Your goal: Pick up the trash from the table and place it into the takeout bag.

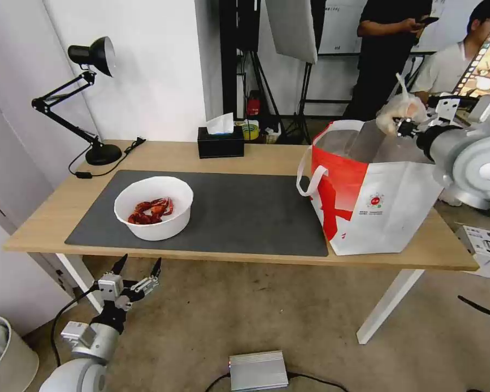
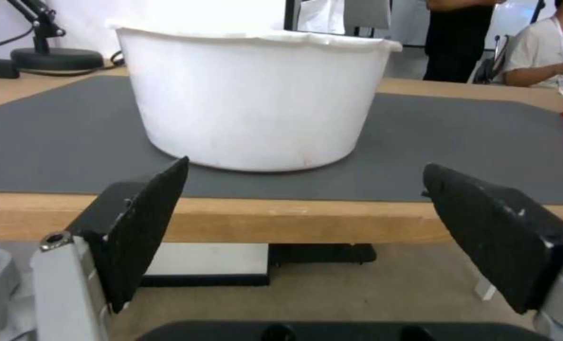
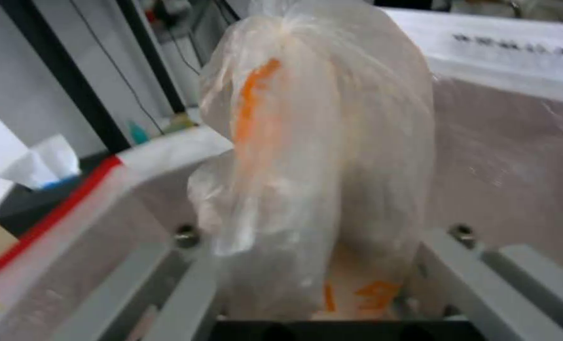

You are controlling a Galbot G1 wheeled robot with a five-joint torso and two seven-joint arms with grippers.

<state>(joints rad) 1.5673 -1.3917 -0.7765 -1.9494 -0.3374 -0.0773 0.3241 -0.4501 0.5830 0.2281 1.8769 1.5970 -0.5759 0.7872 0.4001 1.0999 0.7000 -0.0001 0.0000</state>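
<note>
A small knotted clear bag of orange stuff (image 1: 398, 111) (image 3: 313, 156) is held by my right gripper (image 1: 405, 126) (image 3: 313, 284), which is starting to open just above the open top of the takeout bag (image 1: 381, 201) at the table's right end. The takeout bag's foil lining (image 3: 503, 156) lies behind the held bag. A white round bowl of red crayfish shells (image 1: 154, 207) (image 2: 250, 94) stands on the dark mat (image 1: 245, 212), left of the middle. My left gripper (image 1: 138, 268) (image 2: 304, 222) is held open just before the table's front edge (image 2: 281, 218), about level with the table top, in front of the bowl.
A black tissue box (image 1: 220, 142) (image 3: 35, 189) stands at the table's back edge, and a black desk lamp (image 1: 90, 98) with its cable is at the back left. A silver box (image 1: 257, 370) lies on the floor. A bin (image 1: 2, 351) is at the lower left.
</note>
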